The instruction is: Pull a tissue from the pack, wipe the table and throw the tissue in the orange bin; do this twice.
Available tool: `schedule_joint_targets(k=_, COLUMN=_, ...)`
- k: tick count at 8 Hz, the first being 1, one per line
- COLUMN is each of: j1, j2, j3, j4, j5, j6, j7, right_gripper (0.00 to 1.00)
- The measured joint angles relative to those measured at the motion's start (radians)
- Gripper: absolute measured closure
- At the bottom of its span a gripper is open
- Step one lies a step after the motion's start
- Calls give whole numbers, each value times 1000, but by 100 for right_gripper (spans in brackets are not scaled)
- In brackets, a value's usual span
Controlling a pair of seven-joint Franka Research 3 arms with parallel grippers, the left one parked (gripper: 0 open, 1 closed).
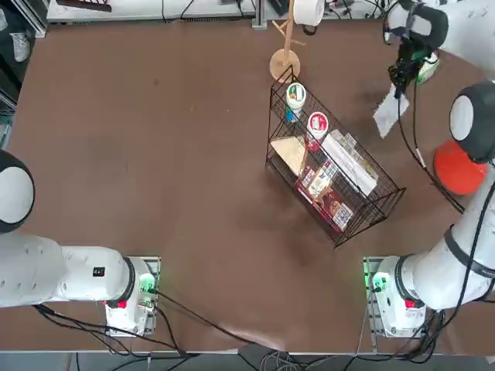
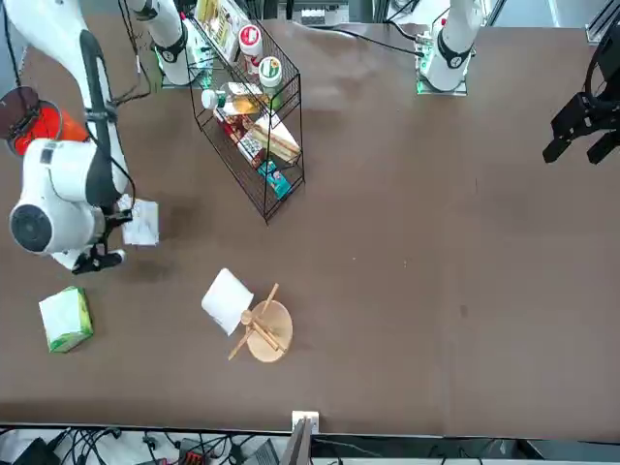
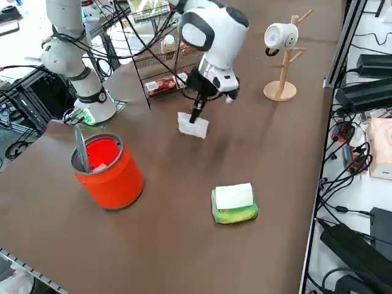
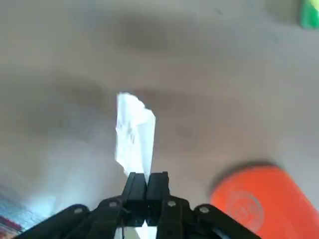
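The right gripper (image 3: 197,115) hangs above the table (image 1: 155,154), its two fingers (image 4: 135,186) pressed tight together on the top edge of a white tissue (image 3: 192,125), which dangles from them as a crumpled sheet; from the side its lower edge looks close to the tabletop, though whether it touches cannot be told. The gripper sits between the wire basket (image 1: 332,174) and the pack (image 3: 234,204), nearer the far side of the table from the arm's base. The pack lies flat on the table, light green with a white top face, well apart from the gripper and off toward the table's right edge. The orange bin (image 3: 109,169) stands upright on the table near the arm's base, apart from both the pack and the tissue; something pale lies inside it, and its grey lid stands open at its rim in the side view. The wire basket, tilted and stocked with packets and cups, stands mid-table, and a wooden mug stand (image 3: 283,64) with a white mug (image 3: 277,35) hung on it stands beyond it.
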Motion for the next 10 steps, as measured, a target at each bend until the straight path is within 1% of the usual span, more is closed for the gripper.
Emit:
schedule_joint_targets(k=3, j1=-2, j2=-38, j3=-30, j4=72, j5=-190, j6=-226, j7=-40, right_gripper=99)
schedule_joint_targets(k=5, j1=-2, j2=-55, j3=-39, j4=130, j5=-336, j6=-383, j7=-82, right_gripper=99)
schedule_joint_targets(k=6, j1=-2, j2=-58, j3=-42, j4=140, j5=-400, j6=-440, j7=-97, right_gripper=99)
schedule_joint_targets(k=7, j1=-2, j2=-60, j3=-52, j4=141, j5=-442, j6=-480, j7=-100, right_gripper=99)
schedule_joint_targets(k=8, j1=-3, j2=-59, j3=-72, j4=140, j5=-459, j6=-500, j7=-102, right_gripper=99)
schedule_joint_targets(k=9, j1=-7, j2=-59, j3=-95, j4=136, j5=-468, j6=-505, j7=-104, right_gripper=99)
schedule_joint_targets(k=10, j1=-15, j2=-58, j3=-109, j4=127, j5=-492, j6=-505, j7=-106, right_gripper=99)
